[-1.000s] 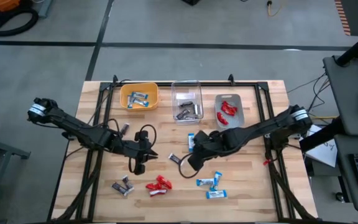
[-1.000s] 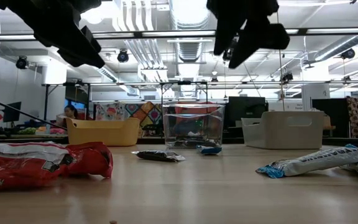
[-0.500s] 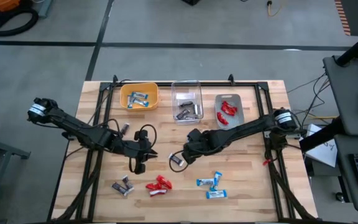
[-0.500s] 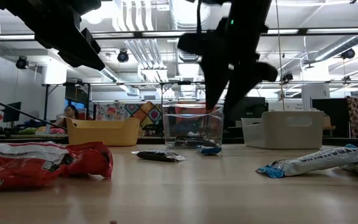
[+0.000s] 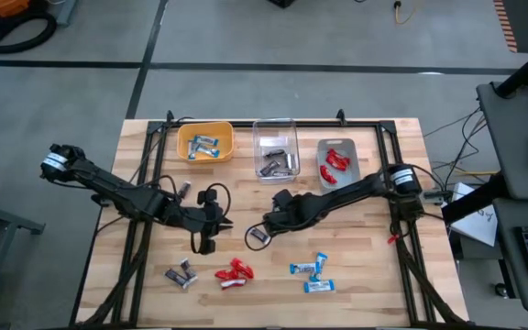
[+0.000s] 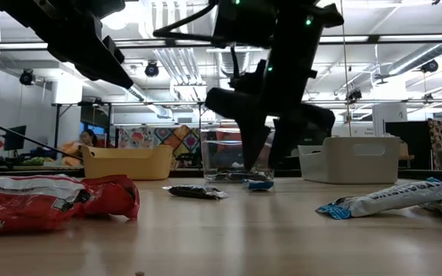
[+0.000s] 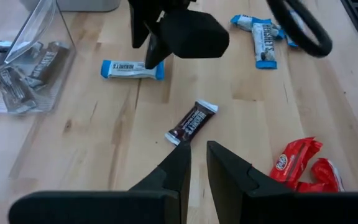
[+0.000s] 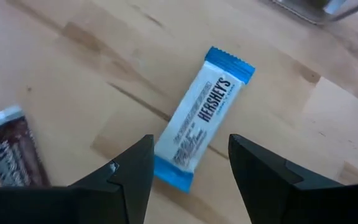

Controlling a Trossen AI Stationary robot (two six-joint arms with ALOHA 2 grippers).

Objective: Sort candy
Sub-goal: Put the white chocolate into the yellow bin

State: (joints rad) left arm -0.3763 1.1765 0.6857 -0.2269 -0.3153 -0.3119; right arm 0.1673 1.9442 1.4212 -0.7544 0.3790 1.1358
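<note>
Left claw [image 5: 211, 226] unchanged from a second ago: hovering left of desk centre, fingers [image 7: 178, 169] nearly together, nothing between them.

Right claw [image 5: 273, 217] has swung leftward from mid-desk and come lower. Its fingers [image 8: 134, 168] are about half open, straddling a blue-and-white candy [image 8: 197, 118] on the wooden desk [image 5: 365, 266]; no contact visible.

Loose candy, left to right: brown pair [image 5: 181, 273], red trio [image 5: 234, 272], dark brown candy [image 5: 258, 236] just beside the right claw, blue trio [image 5: 312, 273]. None has shifted.

Yellow bin [image 5: 206, 142], clear bin [image 5: 275, 151] and grey bin [image 5: 338, 162] each hold sorted pieces.

High view: the arm hides the straddled candy. Low view: the red wrappers [image 6: 52, 201] are cut off at the frame edge.
</note>
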